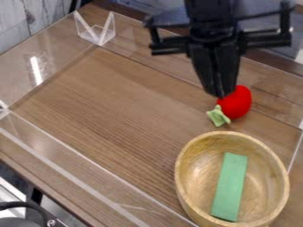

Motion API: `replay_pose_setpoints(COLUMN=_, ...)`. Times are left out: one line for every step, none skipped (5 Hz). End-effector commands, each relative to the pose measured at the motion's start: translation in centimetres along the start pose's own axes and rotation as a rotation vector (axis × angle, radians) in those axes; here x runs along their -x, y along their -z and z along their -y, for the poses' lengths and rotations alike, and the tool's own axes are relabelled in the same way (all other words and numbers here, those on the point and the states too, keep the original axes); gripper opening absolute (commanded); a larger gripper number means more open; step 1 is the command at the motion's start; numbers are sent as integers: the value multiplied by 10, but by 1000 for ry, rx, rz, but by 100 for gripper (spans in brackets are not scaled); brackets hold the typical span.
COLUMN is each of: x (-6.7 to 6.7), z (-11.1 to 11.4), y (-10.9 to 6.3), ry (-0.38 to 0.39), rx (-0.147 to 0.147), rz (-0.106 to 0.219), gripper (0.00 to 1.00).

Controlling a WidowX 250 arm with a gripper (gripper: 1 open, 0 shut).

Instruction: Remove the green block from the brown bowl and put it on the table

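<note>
- Here is the table (112,102), brown wood grain with dark streaks, fenced in by low clear acrylic walls (35,146).
- Down at the near right sits the brown bowl (232,158), round, shallow, thick-rimmed, resting flat on the wood.
- And inside it, the green block (231,186): a flat matte bar lying on the bowl's floor, its long side running from the far rim towards the near rim, slightly slanted.
- The block is untouched, nothing on it, nothing gripping it.
- Up above, the gripper (221,87) hangs from the dark arm, pointing steeply down, its black fingers drawn together to a narrow tip.
- Jaws fully closed, and they have hold of nothing.
- That tip shows just beside a red strawberry toy (236,102), overlapping its far left edge; touching or hovering above it, I cannot tell.
- The strawberry lies on the table just beyond the bowl's far rim, its little green leafy top (217,115) pointing towards the bowl.
- The gripper is well clear of the bowl and the block.
</note>
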State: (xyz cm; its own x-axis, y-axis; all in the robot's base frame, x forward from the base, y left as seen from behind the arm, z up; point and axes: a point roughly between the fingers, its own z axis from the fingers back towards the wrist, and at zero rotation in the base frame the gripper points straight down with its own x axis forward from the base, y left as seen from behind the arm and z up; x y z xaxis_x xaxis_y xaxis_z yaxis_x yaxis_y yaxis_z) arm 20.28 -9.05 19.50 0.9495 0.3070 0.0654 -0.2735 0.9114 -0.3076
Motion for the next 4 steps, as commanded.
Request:
replay_pose_setpoints(x=6, z=0, y=12, ry=53, rx=1, rz=-12, gripper=100)
replay_pose_setpoints(x=13, z=9, y=35, ry=56, rx=1, rz=-37, gripper=100)
replay_pose_setpoints(x=21, z=18, y=64, ry=83, rx=-12, rz=-54, gripper=100)
replay_pose_setpoints(x=23, z=23, y=92, ry=100, rx=-23, rz=-62, gripper=100)
